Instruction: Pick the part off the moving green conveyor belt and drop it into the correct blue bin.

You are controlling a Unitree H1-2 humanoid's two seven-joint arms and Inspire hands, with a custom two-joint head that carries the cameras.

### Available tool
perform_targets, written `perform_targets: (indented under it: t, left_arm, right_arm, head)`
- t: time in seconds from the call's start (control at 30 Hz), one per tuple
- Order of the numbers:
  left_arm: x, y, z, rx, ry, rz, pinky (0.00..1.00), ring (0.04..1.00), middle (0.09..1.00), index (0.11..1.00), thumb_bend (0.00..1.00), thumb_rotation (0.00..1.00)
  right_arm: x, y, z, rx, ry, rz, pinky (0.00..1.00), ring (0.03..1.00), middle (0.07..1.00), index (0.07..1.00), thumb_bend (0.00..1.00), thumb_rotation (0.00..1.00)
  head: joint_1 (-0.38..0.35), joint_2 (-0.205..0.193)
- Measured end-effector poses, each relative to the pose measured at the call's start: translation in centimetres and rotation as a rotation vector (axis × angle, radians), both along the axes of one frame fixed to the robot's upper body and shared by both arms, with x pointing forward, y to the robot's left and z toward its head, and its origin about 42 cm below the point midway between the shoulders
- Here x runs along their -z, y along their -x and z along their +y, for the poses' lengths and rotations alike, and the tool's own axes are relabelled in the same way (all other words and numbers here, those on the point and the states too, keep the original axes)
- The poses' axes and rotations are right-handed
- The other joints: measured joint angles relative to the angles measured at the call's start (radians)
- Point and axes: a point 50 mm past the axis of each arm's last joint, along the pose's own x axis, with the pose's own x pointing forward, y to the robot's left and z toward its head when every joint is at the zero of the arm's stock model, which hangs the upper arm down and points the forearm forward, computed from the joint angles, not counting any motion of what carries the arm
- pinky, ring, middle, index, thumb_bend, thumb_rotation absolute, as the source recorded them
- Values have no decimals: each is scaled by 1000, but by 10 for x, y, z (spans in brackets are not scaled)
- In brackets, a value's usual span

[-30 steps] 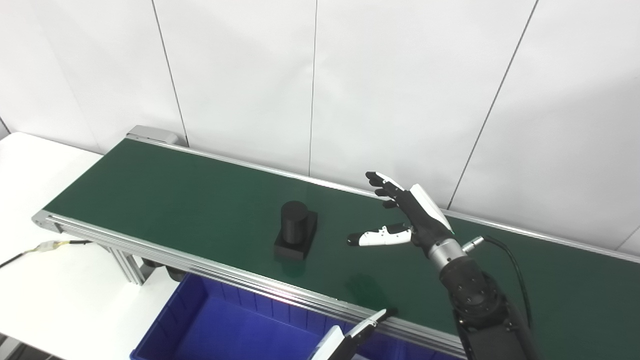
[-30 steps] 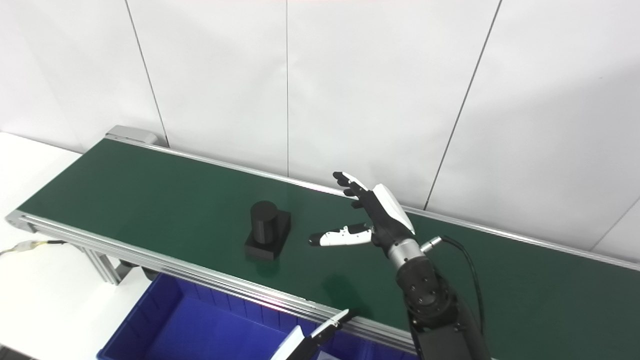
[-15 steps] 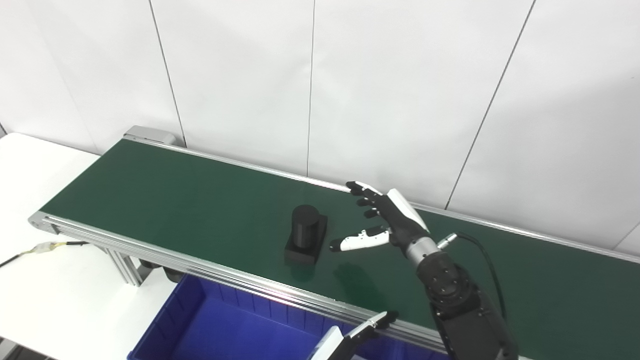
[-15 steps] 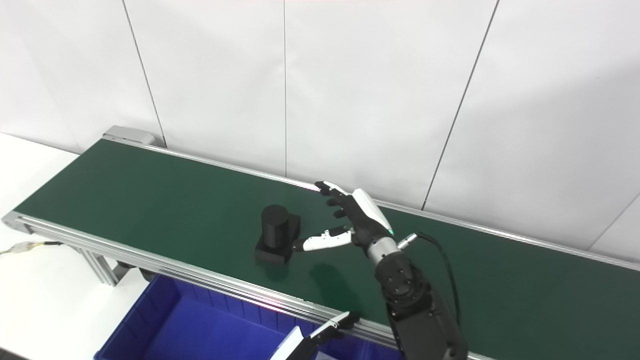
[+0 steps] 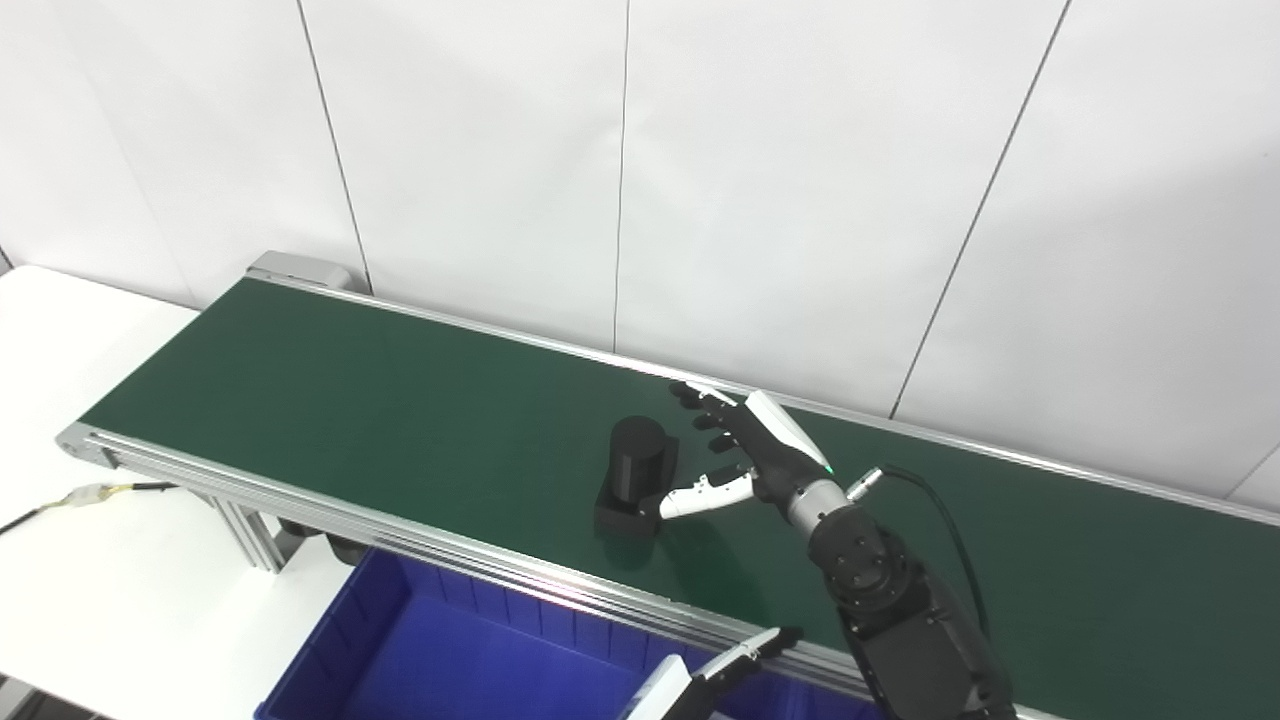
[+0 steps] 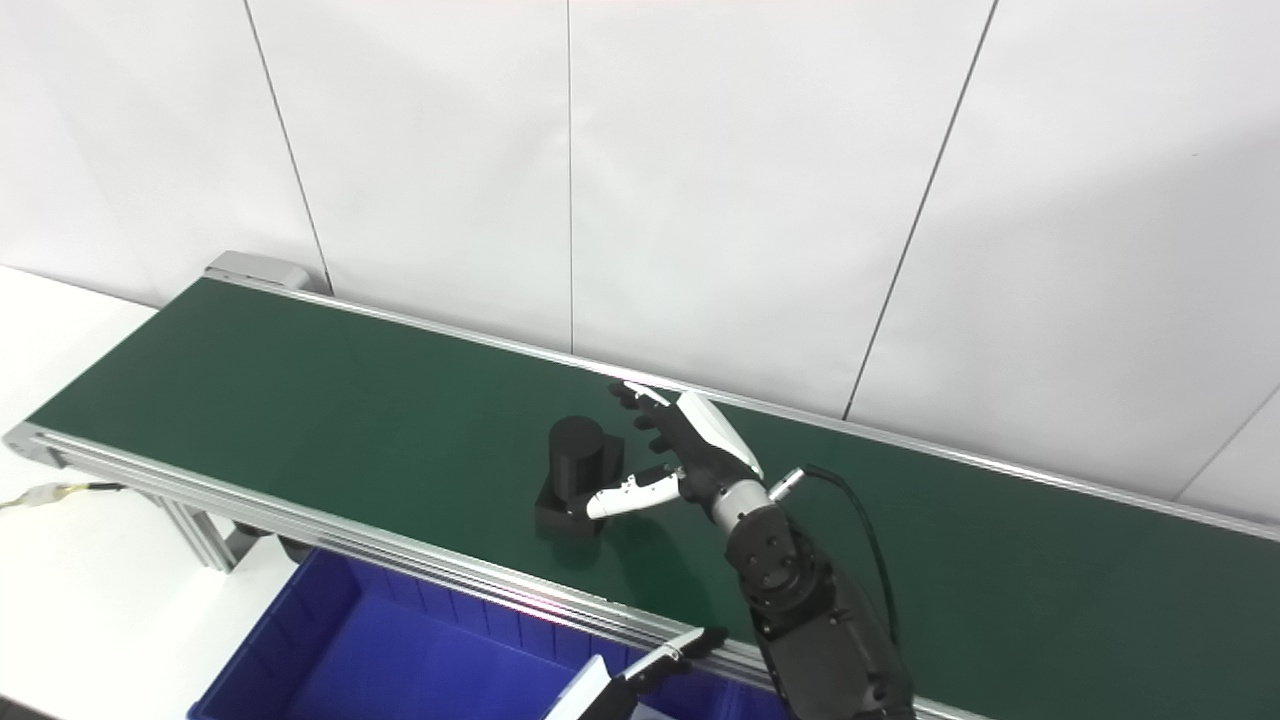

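Observation:
A black part (image 5: 632,478), a cylinder standing on a square base, rides the green conveyor belt (image 5: 330,400) about midway between its rails. My right hand (image 5: 745,455) is open just to the part's right, fingers spread behind the cylinder and the white thumb in front of the base, close to it or touching. At the bottom edge, only the fingertips (image 5: 745,660) of my left hand (image 6: 640,672) show, over the blue bin (image 5: 450,665). Whether that hand is open or shut stays hidden.
The belt's aluminium front rail (image 5: 400,545) runs between the part and the bin. A white table (image 5: 90,590) lies to the left with a cable (image 5: 90,492) on it. White wall panels stand right behind the belt.
The part has travelled to the right along the belt. My right hand has come left and lower to meet it, and its thumb now reaches the base.

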Motion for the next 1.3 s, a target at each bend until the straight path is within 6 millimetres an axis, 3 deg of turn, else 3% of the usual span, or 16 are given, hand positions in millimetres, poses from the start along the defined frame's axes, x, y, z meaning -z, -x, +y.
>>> perform_targets:
  t: [0.2,0.47,0.63,0.7,0.73,0.77,0.8,0.9,1.0,1.3]
  left_arm:
    - [-1,1,-2,8,2,-5,881,906,922,928,1000,463]
    - [-8,2,-6,30,7,-29,866,906,924,937,1000,470]
    - [-8,2,-7,40,3,-29,874,909,926,935,1000,479]
    - [-8,2,-7,40,3,-29,886,914,927,933,1000,481]
    - [-8,2,-7,40,4,-29,888,916,927,932,1000,485]
    - [-8,2,-7,41,4,-29,890,917,928,931,1000,487]
    - [-8,2,-7,40,4,-29,893,919,929,930,1000,489]
    - [-8,2,-7,39,5,-29,891,917,926,928,1000,481]
    - [-8,2,-7,39,4,-29,900,925,929,933,1000,496]
    - [-8,1,-6,36,4,-31,901,924,928,928,1000,495]
  right_arm:
    - [8,1,8,-1,26,20,758,849,893,906,913,257]
    - [19,-4,8,30,37,38,602,708,814,863,806,174]
    - [22,-11,4,64,25,47,582,674,764,824,698,59]
    - [24,-12,3,84,24,44,554,629,696,771,617,12]
    - [24,-12,2,92,23,37,434,500,556,712,567,3]
    - [25,-12,2,100,25,31,396,458,522,660,550,1]
    - [25,-13,1,108,27,25,350,405,496,548,530,0]
    - [26,-13,0,131,28,7,300,361,482,502,525,0]
    - [25,-13,0,145,22,-8,289,364,467,548,507,0]
    - [26,-13,0,171,34,-45,279,354,469,564,502,0]
  head:
    - [3,12]
    - [3,25]
    - [5,32]
    - [5,35]
    - [3,37]
    - [3,37]
    - [3,38]
    - [3,38]
    - [2,40]
    - [-3,41]
